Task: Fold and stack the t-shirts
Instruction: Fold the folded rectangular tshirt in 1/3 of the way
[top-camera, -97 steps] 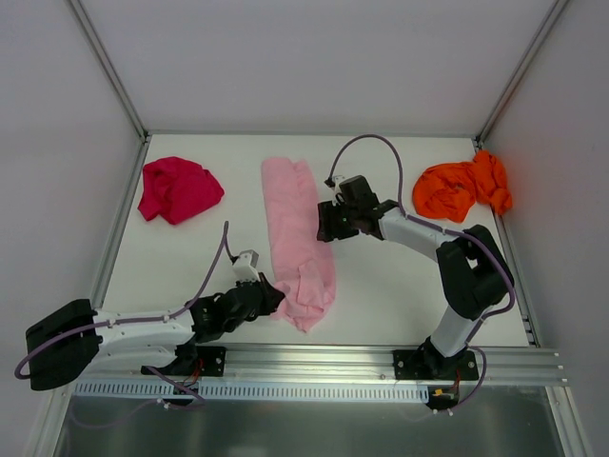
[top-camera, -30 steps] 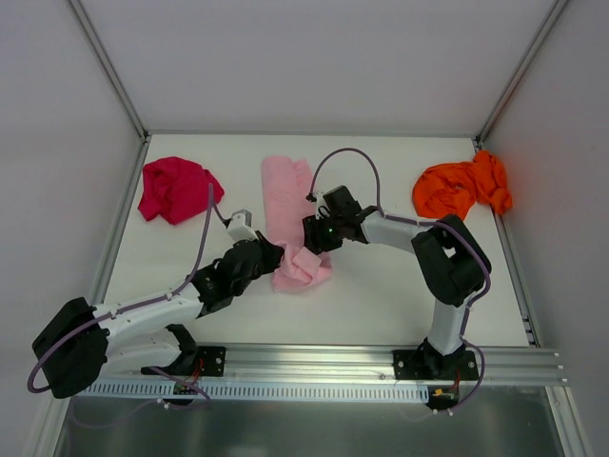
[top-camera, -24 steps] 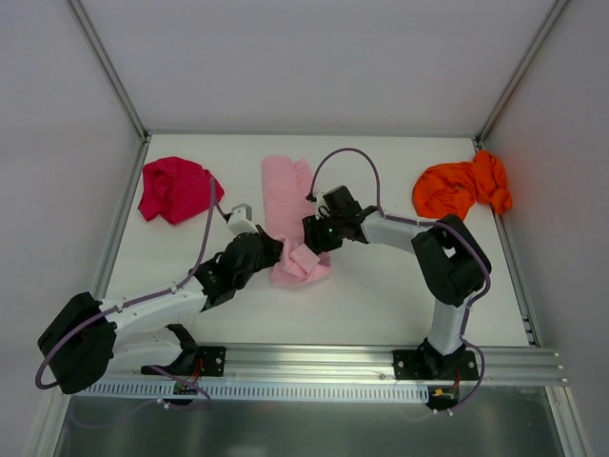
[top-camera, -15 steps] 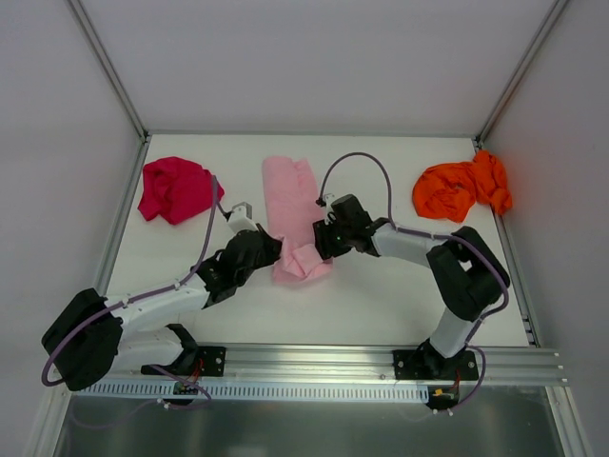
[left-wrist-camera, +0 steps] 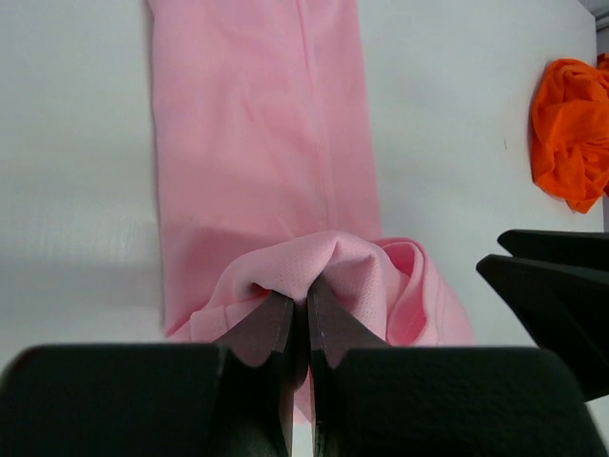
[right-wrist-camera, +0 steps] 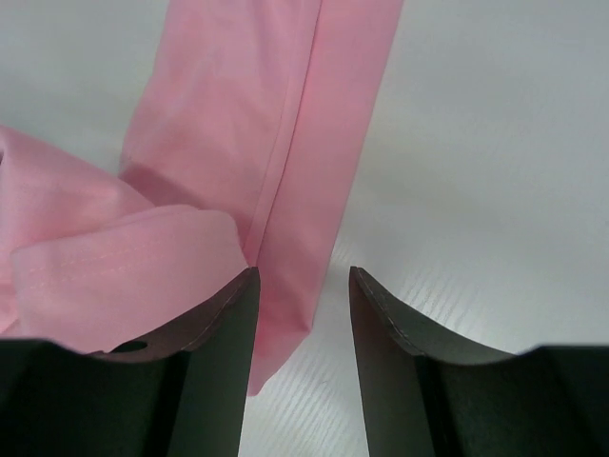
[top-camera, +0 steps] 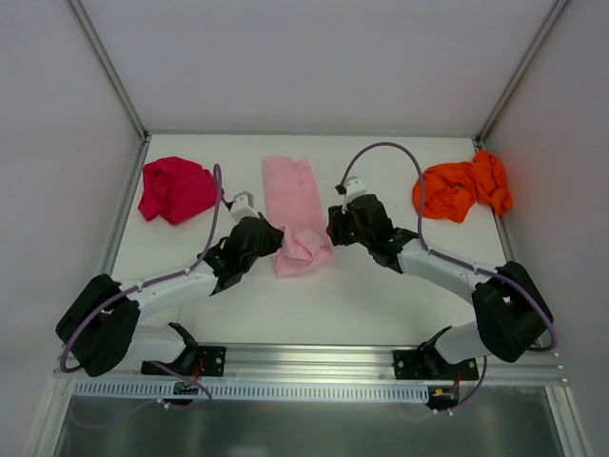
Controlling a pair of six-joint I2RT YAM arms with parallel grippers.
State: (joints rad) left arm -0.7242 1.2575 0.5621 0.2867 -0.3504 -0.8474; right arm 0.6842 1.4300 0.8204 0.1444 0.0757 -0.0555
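The light pink t-shirt [top-camera: 295,200] lies as a long strip at the table's middle, its near end bunched and folded up toward the far end. My left gripper [top-camera: 271,240] is shut on that bunched near end [left-wrist-camera: 324,267] and holds it raised over the strip. My right gripper [top-camera: 333,228] is open and empty at the strip's right edge [right-wrist-camera: 324,143]. The magenta-red t-shirt [top-camera: 177,188] lies crumpled at the far left. The bright orange t-shirt [top-camera: 461,187] lies crumpled at the far right and shows in the left wrist view [left-wrist-camera: 569,133].
Metal frame rails [top-camera: 122,205] and white walls border the white table on the left, right and back. A grooved metal rail [top-camera: 314,367] runs along the near edge by the arm bases.
My left gripper has carried the pink shirt's near end away from the front edge and over the strip. My right gripper has let go of the strip's edge and drawn back to the right.
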